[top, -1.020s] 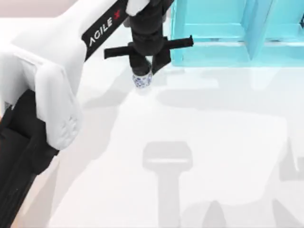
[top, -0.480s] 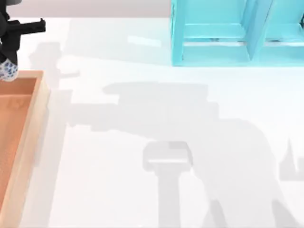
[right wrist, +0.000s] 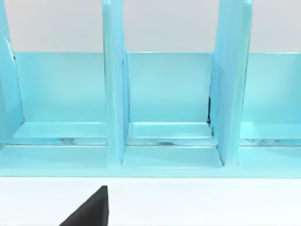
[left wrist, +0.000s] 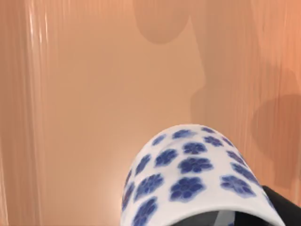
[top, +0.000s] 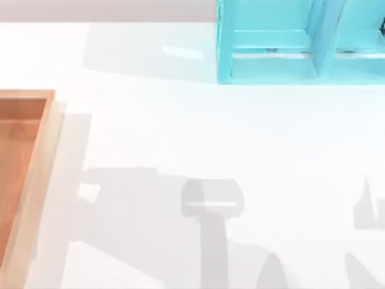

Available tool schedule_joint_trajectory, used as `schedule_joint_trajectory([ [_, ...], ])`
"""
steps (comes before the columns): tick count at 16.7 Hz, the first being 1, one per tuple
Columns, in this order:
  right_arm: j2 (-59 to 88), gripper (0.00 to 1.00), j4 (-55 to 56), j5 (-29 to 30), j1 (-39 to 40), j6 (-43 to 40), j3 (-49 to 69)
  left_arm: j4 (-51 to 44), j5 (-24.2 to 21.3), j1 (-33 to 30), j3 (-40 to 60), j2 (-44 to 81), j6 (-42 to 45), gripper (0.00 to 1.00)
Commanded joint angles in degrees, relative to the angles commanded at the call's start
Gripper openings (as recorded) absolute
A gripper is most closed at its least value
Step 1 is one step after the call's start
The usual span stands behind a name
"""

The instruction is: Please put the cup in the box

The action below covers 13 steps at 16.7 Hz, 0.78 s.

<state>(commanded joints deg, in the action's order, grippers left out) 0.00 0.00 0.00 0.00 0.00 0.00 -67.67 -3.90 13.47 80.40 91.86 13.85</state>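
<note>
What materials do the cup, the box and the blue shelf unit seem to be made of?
The cup looks like glazed ceramic: smooth white with printed blue flowers. The box looks like wood: pale rim, orange-brown inside with faint grain streaks. The shelf unit is probably painted wood or board: flat turquoise coat, slightly worn edges.

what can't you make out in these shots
- Box: the top view's left edge cuts it off; its full extent is unknown.
- Cup, left wrist view: over the box's orange-brown floor; touching or apart, cannot tell.
- Left gripper: its fingers are partly hidden behind the cup.
- Turquoise shelf: cropped at the edges in the top and right wrist views.
</note>
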Motion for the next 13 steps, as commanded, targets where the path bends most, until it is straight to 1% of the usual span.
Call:
schedule_joint_trajectory([
  [2, 0.00, 1.00, 0.00, 0.00, 0.00, 0.00, 0.00, 0.17, 0.25, 0.72, -1.42, -1.47, 1.22, 0.00],
  [8, 0.00, 1.00, 0.00, 0.00, 0.00, 0.00, 0.00, 0.28, 0.33, 0.51, -1.48, -1.16, 1.25, 0.00],
  [10, 0.00, 1.00, 0.00, 0.00, 0.00, 0.00, 0.00, 2.41, 0.29, 0.67, -3.49, -0.72, 1.46, 0.00],
  [13, 0.00, 1.00, 0.00, 0.00, 0.00, 0.00, 0.00, 9.03, 0.19, 1.08, -7.91, 0.30, 1.66, 0.00],
])
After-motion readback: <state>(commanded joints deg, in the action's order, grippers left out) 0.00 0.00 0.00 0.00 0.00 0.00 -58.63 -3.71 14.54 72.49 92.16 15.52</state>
